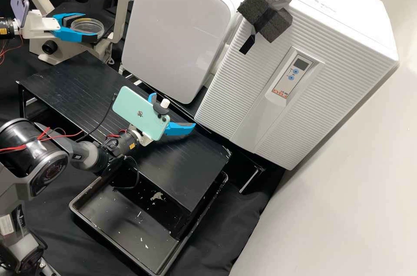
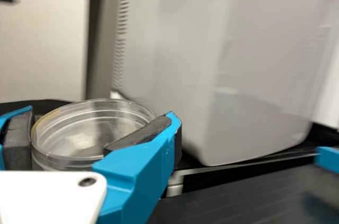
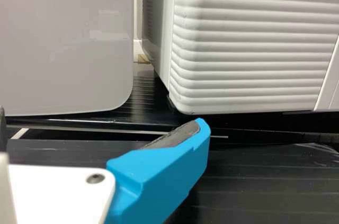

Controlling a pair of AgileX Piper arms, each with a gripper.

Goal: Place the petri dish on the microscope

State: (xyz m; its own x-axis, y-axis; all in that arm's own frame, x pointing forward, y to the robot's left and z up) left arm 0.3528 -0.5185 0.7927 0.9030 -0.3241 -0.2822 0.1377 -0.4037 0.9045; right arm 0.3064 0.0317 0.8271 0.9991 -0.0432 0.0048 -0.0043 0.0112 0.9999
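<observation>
High view: The left gripper (image 1: 86,28) is closed on a clear, round plastic petri dish (image 1: 89,24), beyond the black ribbed platform's (image 1: 74,77) far corner, at the cream metal microscope (image 1: 124,8). Align with the optical axis; lower level; release gently once seated.

Left wrist view: Dark pads grip opposite sides; transparent wall, yellowish rim section.

Right wrist view: The right gripper's (image 1: 172,111) fingers stand wide apart, empty.
</observation>
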